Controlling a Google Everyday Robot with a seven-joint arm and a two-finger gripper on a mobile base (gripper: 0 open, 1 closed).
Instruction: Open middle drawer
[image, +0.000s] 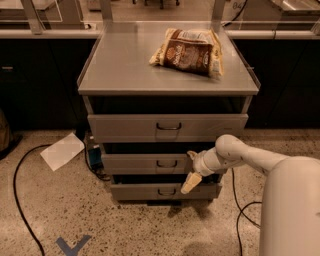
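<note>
**Bench**: grey metal top over three stacked drawers, seen from the front and above.

**Snack bag**: brown and cream, lying flat near the bench's back right corner.

**Top drawer**: the widest front, directly under the bench's front edge, with a dark gap above it.

**Middle drawer**: long low grey front, second of the three, below the front edge and set in from both front corners. Its small dark handle sits at centre. How far the drawer stands out is hard to judge from this angle.

**Bottom drawer**: lowest front, just above the floor.

**Arm**: white, reaching in from the lower right, level with the middle drawer, below the bench's front right corner. The forearm slopes slightly upward toward a rounded wrist.

**Gripper**: at the right end of the middle drawer's front, beside the handle and apart from it. Jaws spread, one tip at the drawer's upper edge and a cream one angled down toward the bottom drawer. Nothing sits between them.

**Robot body**: broad white shell, lower right.

**Floor items**: a paper sheet and a black cable left of the bench, and a blue tape mark in front.
</note>
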